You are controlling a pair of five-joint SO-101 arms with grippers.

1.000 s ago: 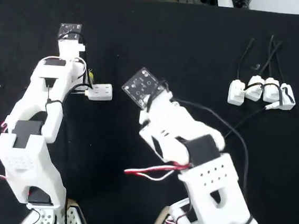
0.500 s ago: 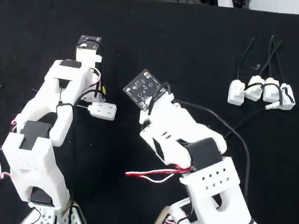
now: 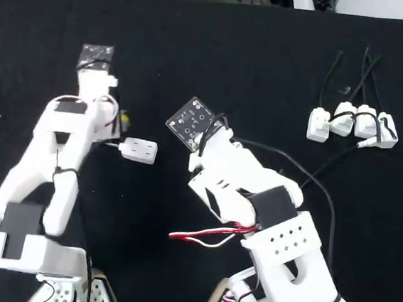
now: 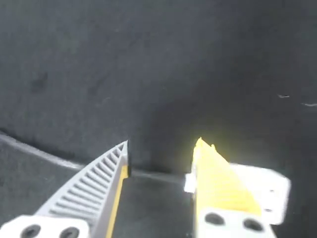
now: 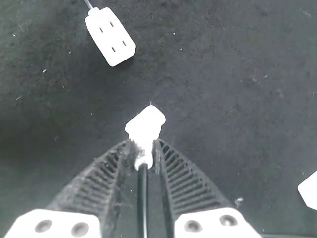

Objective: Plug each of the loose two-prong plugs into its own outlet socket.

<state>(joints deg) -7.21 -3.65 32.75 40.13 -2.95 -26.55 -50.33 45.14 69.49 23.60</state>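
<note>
Over the last second the outlet socket (image 3: 139, 150) slid back toward my arms' bases, left gripper (image 4: 161, 146) parted beside it, right gripper (image 5: 142, 148) clamped on a plug (image 5: 145, 130) nearby, nothing plugged yet, other plugs (image 3: 354, 124) waiting.

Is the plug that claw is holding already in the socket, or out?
Out. The plug sits clamped in the right gripper, apart from the outlet block, whose slots all show empty.

Two white arms (image 3: 246, 171), black servos (image 3: 275, 202), red-and-white wires (image 3: 204, 231), ribbed fingers (image 5: 94, 188), one yellow
</note>
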